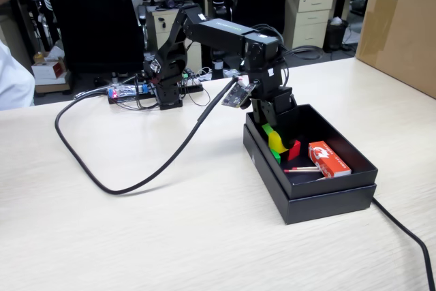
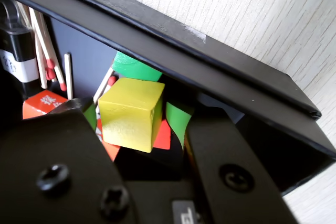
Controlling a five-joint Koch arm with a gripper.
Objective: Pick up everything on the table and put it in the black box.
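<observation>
The black box (image 1: 327, 185) sits on the table (image 1: 170, 236), right of centre in the fixed view. My gripper (image 1: 274, 144) reaches down into its far-left corner. In the wrist view the yellow cube (image 2: 131, 114) lies tilted between the green-padded jaws of the gripper (image 2: 134, 121), with a thin gap on each side, so the gripper is open. The cube rests against the red cube (image 2: 163, 136), which the fixed view shows just to its right (image 1: 293, 149). The green cube (image 2: 134, 66) lies behind it, under the box rim (image 2: 210, 61).
An orange-red packet (image 1: 329, 159) and thin matchsticks (image 1: 303, 169) also lie in the box. A big brown carton (image 1: 402, 25) stands at the back right. A thick black cable (image 1: 102, 182) loops across the left of the table. Another cable runs off the near right.
</observation>
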